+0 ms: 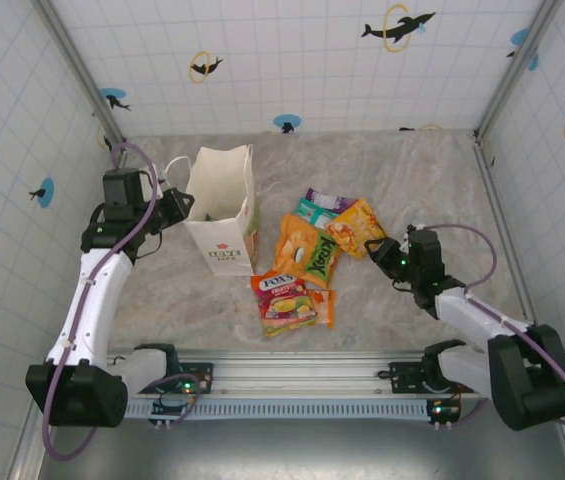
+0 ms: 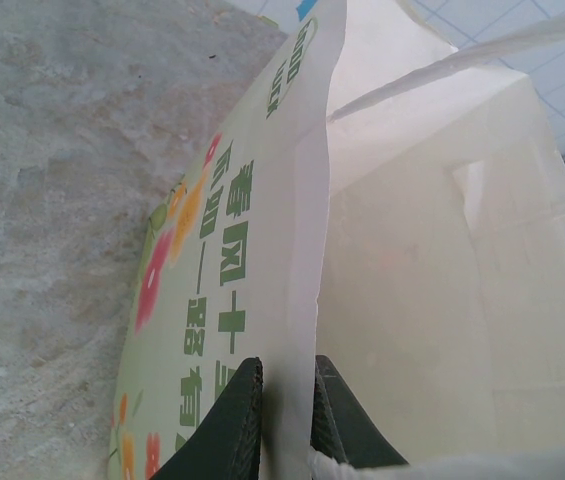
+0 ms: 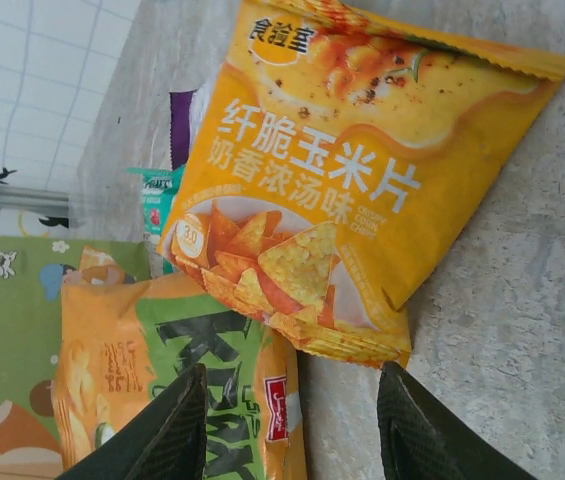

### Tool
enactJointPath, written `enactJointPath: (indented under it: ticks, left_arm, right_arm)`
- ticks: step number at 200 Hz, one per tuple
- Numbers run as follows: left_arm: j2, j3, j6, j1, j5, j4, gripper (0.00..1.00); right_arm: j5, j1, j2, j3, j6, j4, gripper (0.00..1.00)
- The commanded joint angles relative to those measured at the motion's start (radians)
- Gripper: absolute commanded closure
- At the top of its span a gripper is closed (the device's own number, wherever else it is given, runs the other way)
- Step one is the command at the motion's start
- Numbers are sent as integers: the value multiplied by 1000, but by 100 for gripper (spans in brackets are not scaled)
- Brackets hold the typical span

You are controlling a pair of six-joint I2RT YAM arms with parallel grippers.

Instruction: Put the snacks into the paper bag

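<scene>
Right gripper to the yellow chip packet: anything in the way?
Nothing visible. The right gripper is open, and the yellow chip packet lies just ahead of its fingers on the table. An orange-and-green packet lies beside it, by one fingertip, and might get caught in the grab.

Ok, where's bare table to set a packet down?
Free: the strip between the back wall and the paper bag and snacks; also in front of the bag, between left arm and red packet. Crowded: from the bag's right side to the right gripper, where packets overlap.
</scene>
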State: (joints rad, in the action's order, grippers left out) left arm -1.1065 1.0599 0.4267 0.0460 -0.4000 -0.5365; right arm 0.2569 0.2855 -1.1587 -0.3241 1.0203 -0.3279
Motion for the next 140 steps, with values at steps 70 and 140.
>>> enactJointPath:
  ticks: [70,140]
  left_arm:
    - [-2,18,-7,8,-1,12,82]
    - [-7,24,-11,8,8,6,83]
  right_arm:
    - [-4,-11,-199,1,67,-237,54]
    - [-29,-20,-308,-18,87,-309,54]
